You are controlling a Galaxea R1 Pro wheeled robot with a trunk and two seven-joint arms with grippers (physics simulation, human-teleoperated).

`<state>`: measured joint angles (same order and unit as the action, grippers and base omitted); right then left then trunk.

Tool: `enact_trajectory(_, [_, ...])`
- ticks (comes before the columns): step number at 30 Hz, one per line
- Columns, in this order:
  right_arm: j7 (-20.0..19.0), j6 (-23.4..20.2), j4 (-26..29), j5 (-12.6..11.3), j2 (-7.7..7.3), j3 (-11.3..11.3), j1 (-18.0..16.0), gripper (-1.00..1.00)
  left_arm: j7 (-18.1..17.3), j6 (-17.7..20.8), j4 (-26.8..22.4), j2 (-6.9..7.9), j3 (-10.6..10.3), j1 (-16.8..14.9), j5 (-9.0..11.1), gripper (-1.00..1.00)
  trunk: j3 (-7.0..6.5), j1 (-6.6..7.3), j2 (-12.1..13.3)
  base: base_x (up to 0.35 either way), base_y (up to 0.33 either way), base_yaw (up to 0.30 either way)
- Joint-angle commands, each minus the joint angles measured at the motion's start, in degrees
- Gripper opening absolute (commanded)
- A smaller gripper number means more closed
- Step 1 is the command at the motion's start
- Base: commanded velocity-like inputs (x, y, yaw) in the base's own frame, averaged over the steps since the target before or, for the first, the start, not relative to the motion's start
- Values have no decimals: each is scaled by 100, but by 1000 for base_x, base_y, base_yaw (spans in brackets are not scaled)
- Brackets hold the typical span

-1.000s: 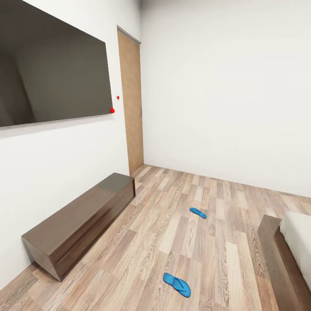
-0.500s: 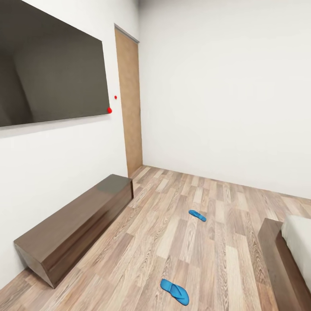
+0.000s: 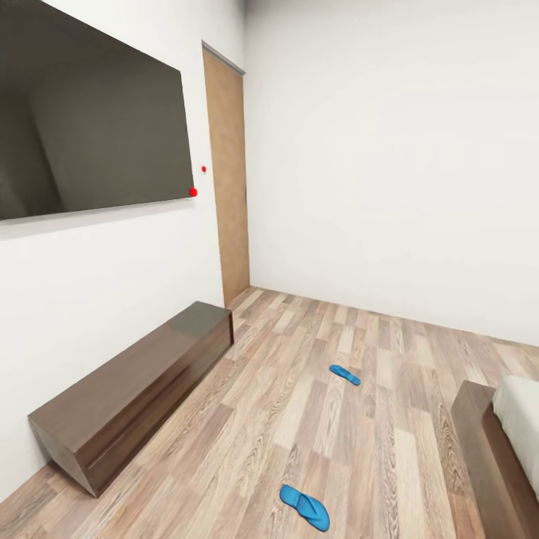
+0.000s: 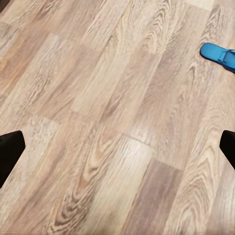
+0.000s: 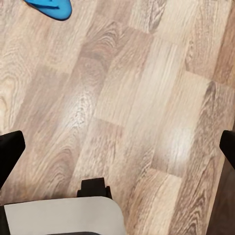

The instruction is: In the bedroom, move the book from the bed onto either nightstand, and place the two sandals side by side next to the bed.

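Two sandals on floor (image 3: 247, 419), well apart: near sandal (image 3: 305, 507), far sandal (image 3: 344, 374). Bed (image 3: 486, 442) at right. Left gripper (image 4: 117, 147), right gripper (image 5: 117, 147): jaws wide, empty. Approach near sandal first, square and slow.

The room is seen from the head camera, high up and angled forward and down toward a corner of white walls, over the light brown wood-plank floor (image 3: 314, 419). Both wrist cameras are pointed almost straight down at those planks from much nearer. The nearer bright blue flip-flop sandal (image 3: 305, 507) is shared by all three views: it is cut by one edge of the left wrist view (image 4: 219, 55) and by an edge of the right wrist view (image 5: 50, 8).
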<state>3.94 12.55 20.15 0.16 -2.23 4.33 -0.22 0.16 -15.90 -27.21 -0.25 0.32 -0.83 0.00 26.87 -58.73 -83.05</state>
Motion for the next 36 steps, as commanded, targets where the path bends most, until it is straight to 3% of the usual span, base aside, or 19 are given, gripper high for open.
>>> enact_trajectory(1, [2, 19, -3, 2, 2, 16, -3, 100, 2, -19, 5, -1, 3, -3, 0, 100, 6, 0, -3, 0, 0, 204])
enact_trajectory(20, [2, 19, -3, 2, 4, 24, -1, 100, 2, -18, 5, -1, 3, -5, 0, 100, 6, 0, -3, 11, -10, 256])
enact_trajectory(36, [2, 19, 1, 2, 4, 15, -3, 100, 2, -18, 5, 5, 4, -4, 0, 100, 6, 0, -3, 179, -163, 33])
